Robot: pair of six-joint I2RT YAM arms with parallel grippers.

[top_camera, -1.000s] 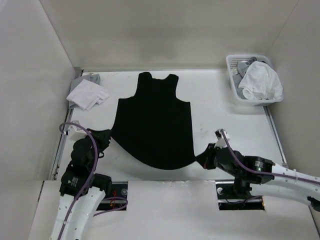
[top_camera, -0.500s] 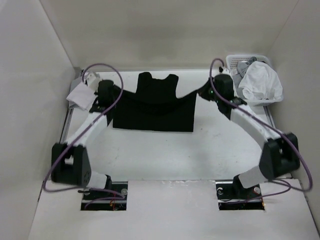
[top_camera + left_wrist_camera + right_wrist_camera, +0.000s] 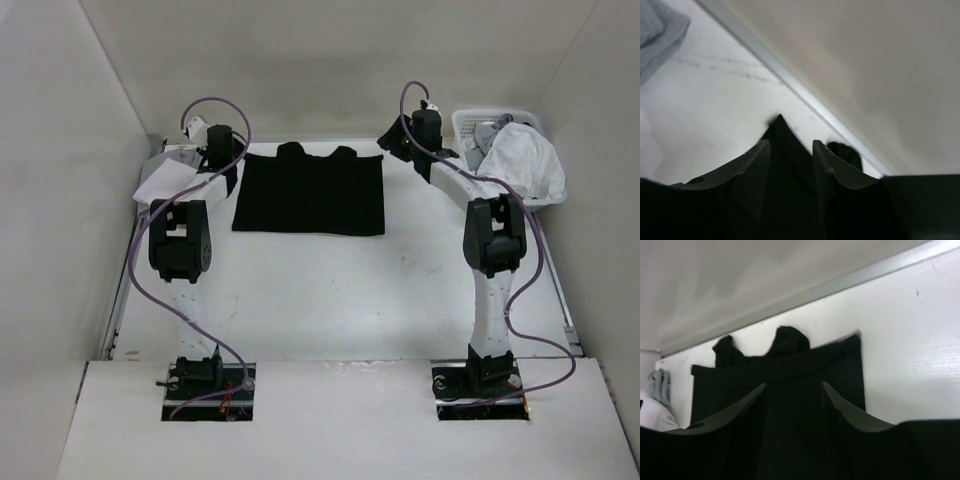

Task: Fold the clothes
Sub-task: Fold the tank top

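The clothes, a black T-shirt [image 3: 310,195], lie folded into a flat rectangle at the back of the table, neck and shoulders poking out along the far edge. My left gripper [image 3: 236,160] hovers at its far left corner and my right gripper [image 3: 388,143] at its far right corner. In the left wrist view the left gripper [image 3: 790,145] has its jaws apart, a pointed corner of the shirt [image 3: 779,125] lying between and beyond them. The right gripper [image 3: 794,386] in its own wrist view also stands open above the flat shirt [image 3: 780,367].
A white basket [image 3: 465,160] with white and grey garments [image 3: 520,165] stands at the back right, close to my right arm. A white folded cloth pile [image 3: 165,190] lies at the back left beside my left arm. The back wall and a metal rail [image 3: 805,95] run just behind the shirt.
Both arms swung from the near side to the back, carrying the shirt's lower hem over its upper half. Both grippers then opened and let the cloth go.
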